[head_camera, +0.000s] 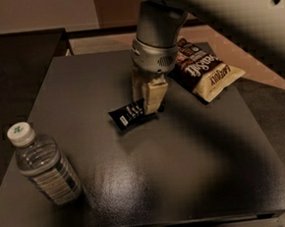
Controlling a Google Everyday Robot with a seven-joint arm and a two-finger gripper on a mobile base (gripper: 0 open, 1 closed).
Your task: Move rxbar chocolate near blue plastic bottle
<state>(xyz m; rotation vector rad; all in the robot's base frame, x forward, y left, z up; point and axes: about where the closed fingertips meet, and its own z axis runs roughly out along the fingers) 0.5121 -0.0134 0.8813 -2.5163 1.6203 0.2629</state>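
- Dim room, with a dark matte table filling the view, seen from above and a little to one side.
- A pale robot arm reaches down from the top right to the middle of the table.
- Its gripper sits low at the right end of the rxbar chocolate, a small black wrapper with white lettering. The two cream pads stand close together and appear pinched on that end.
- The bar lies at a slant near the table's centre, most of it sticking out to the left of the gripper.
- The blue plastic bottle stands upright at the front left, well apart from the bar.
- A brown-and-cream chip bag lies just beside the gripper, to the right and behind.
- Risk: held by one end only, the bar could pivot or slip free on the way across. If it is carried too far, the bar or the gripper could knock the light bottle over.
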